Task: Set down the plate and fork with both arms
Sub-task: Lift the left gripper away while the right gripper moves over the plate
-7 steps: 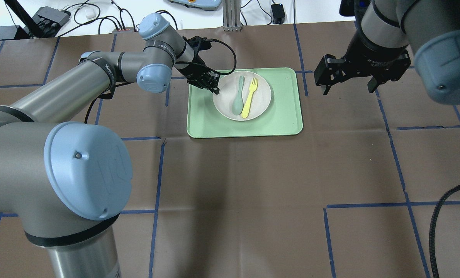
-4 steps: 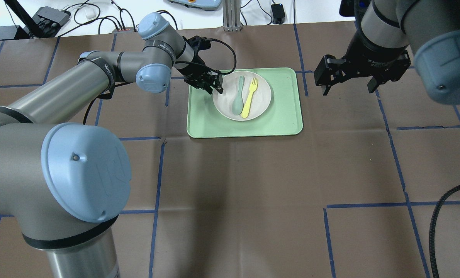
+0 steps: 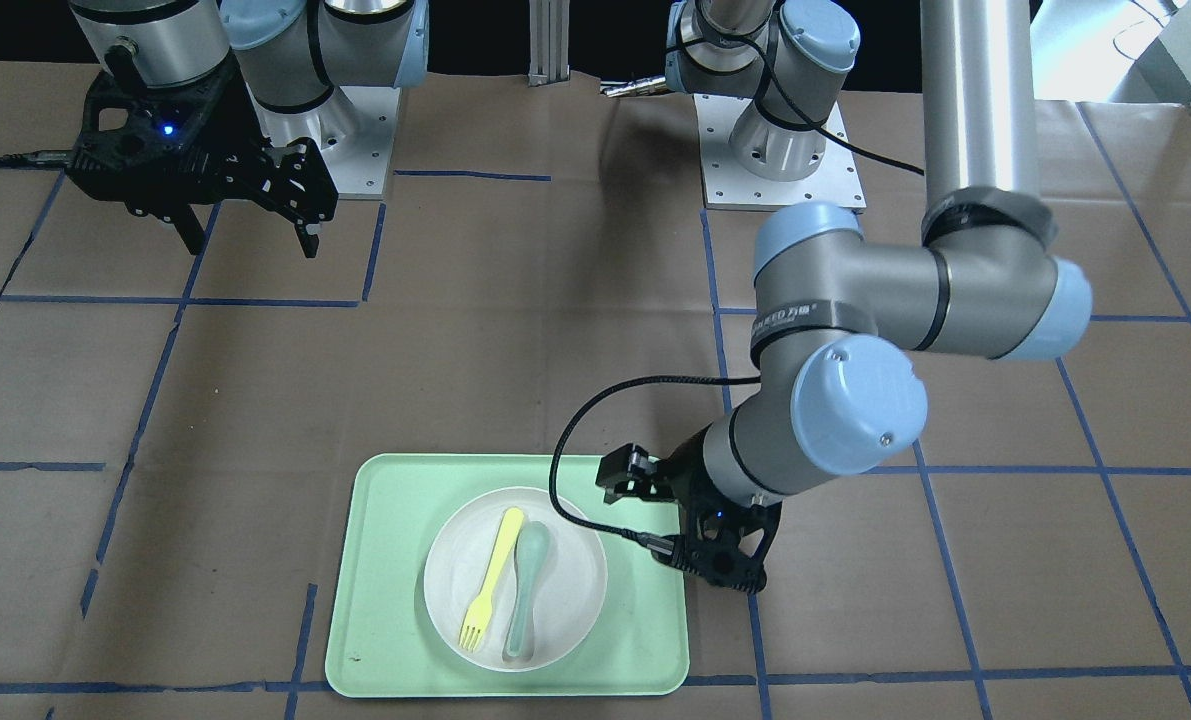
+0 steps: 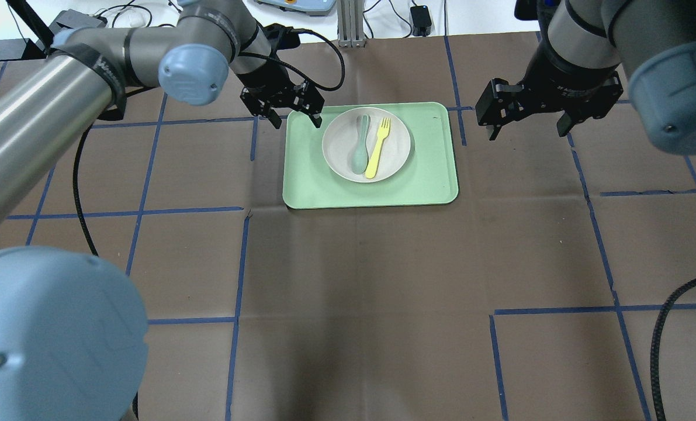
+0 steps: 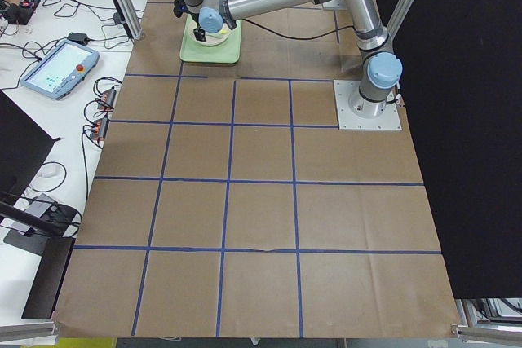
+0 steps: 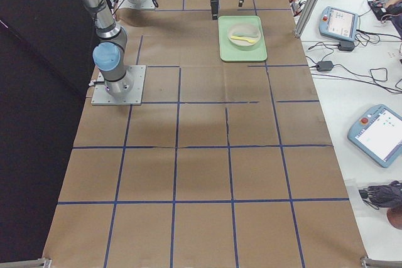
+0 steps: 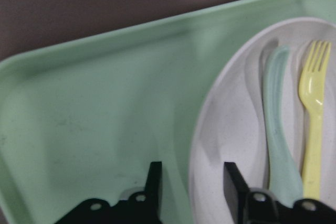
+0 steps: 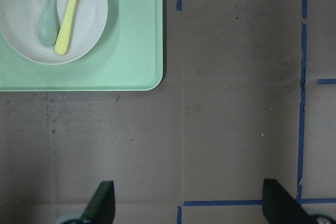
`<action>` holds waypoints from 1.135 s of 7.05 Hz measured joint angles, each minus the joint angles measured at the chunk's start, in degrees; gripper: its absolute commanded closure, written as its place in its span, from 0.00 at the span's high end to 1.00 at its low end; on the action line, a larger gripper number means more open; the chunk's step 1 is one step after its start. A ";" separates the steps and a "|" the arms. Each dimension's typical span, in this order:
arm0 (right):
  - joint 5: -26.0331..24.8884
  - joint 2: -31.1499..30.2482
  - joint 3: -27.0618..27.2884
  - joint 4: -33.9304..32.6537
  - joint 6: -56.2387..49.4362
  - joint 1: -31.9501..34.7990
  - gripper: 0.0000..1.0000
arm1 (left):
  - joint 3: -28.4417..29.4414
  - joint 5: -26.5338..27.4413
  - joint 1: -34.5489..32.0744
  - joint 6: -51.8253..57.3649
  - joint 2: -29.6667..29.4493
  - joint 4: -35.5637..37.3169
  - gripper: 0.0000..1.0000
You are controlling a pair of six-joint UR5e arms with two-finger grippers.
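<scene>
The off-white plate [image 4: 395, 140] lies on the pale green tray [image 4: 429, 175]. The yellow fork [image 4: 378, 149] and a grey-green spoon [image 4: 359, 146] lie side by side in the plate. My left gripper [image 4: 296, 121] is open and empty above the tray's far left corner, just left of the plate. In the left wrist view [image 7: 191, 182] one finger is over the tray [image 7: 94, 119] and the other over the plate's rim [image 7: 210, 129]. My right gripper [image 4: 526, 133] is open and empty, held above the bare table right of the tray.
Brown paper with blue tape lines [image 4: 236, 263] covers the table. An aluminium post [image 4: 348, 23] and cables stand at the far edge. A black cable [image 4: 663, 333] hangs at the near right. The left arm's cable [image 4: 336, 64] loops beside the tray.
My left arm has swung up and back. Its gripper has moved from the plate's left rim to the tray's far left corner, and its jaws look wider. The right arm has hardly moved.
</scene>
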 measured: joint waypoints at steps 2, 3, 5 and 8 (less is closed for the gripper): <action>-0.05 0.12 -0.79 0.50 -0.29 0.02 1.00 | -2.08 5.98 0.42 -1.78 12.42 -16.25 0.99; 0.01 0.55 -1.59 0.74 -0.25 0.11 1.00 | -4.77 7.19 0.59 -2.90 19.31 -21.99 0.99; 0.09 3.99 -5.02 0.88 0.30 0.90 1.00 | -12.38 9.74 1.33 -5.65 31.09 -25.89 0.99; -0.53 15.09 -14.70 0.79 5.95 7.29 1.00 | -15.78 14.82 3.10 -5.96 35.45 -24.18 0.99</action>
